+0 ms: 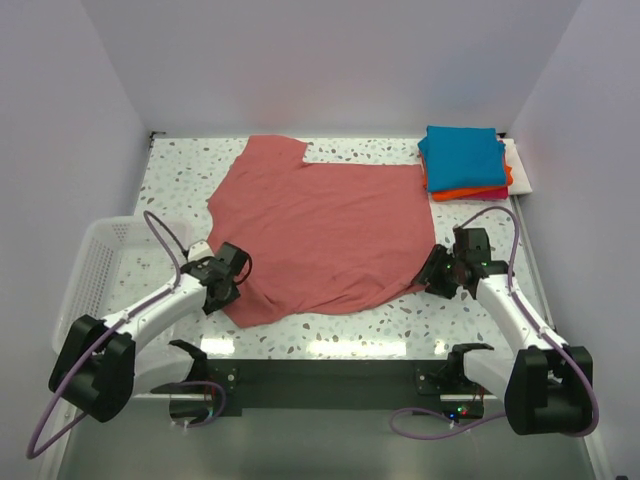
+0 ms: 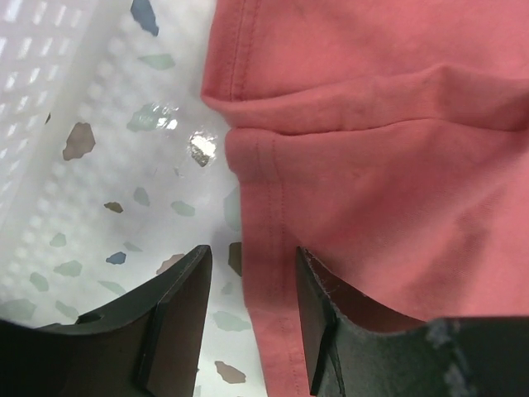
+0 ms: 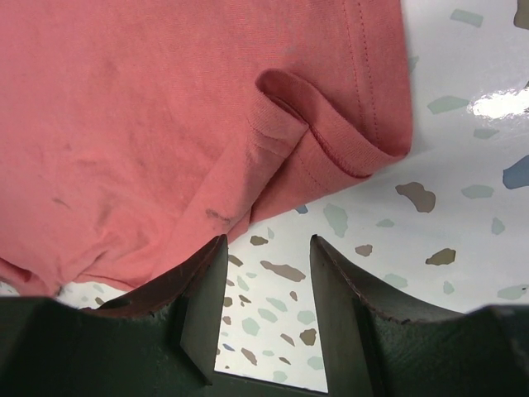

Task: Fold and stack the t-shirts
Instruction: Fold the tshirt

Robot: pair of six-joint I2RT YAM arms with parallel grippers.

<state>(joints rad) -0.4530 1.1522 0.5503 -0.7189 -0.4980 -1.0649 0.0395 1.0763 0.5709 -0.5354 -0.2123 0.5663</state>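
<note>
Dusty-red t-shirt (image 1: 320,235) lies spread flat across the middle of the speckled tabletop (image 1: 180,170); the left end effector (image 1: 232,268) sits low at its near-left corner, jaws partly apart, the hem running through the gap unpinched; the right end effector (image 1: 440,268) sits at the near-right corner, jaws apart over bare tabletop, just short of a turned-over hem; a white mesh basket (image 1: 100,255) crowds the left arm; at the far right, right beside the dusty-red t-shirt, a folded teal-blue t-shirt (image 1: 462,155) tops an orange t-shirt (image 1: 460,195) and a magenta t-shirt (image 1: 496,191).
</note>
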